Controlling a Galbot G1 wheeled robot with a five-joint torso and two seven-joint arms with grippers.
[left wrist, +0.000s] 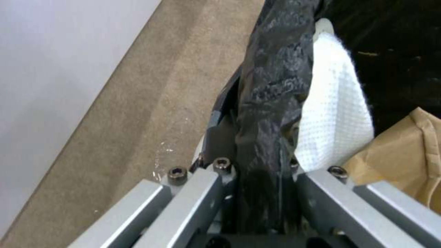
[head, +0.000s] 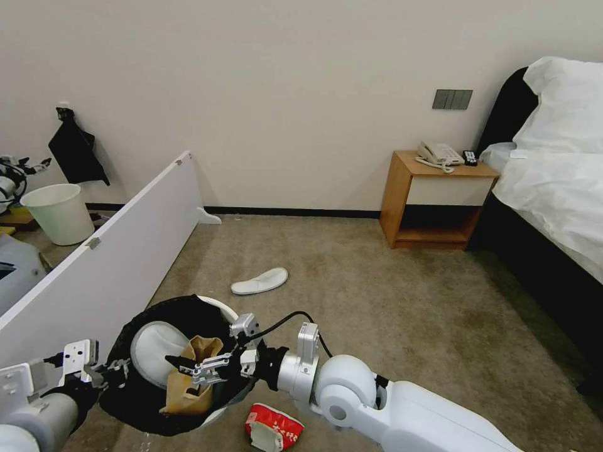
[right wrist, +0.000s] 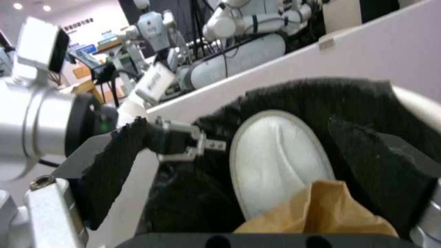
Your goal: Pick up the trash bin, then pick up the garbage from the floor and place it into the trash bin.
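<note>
Trash bin (head: 217, 306), light, bag-lined and slippery, sits at lower left with the left pincer (left wrist: 257, 179) pinching its rim; right pincer (head: 188, 367) spread over the limp brown paper bag (head: 188, 383) inside

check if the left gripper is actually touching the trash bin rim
Touching. In the left wrist view the left gripper is shut on the bag-covered rim of the trash bin, with the black liner pinched between its fingers.
</note>
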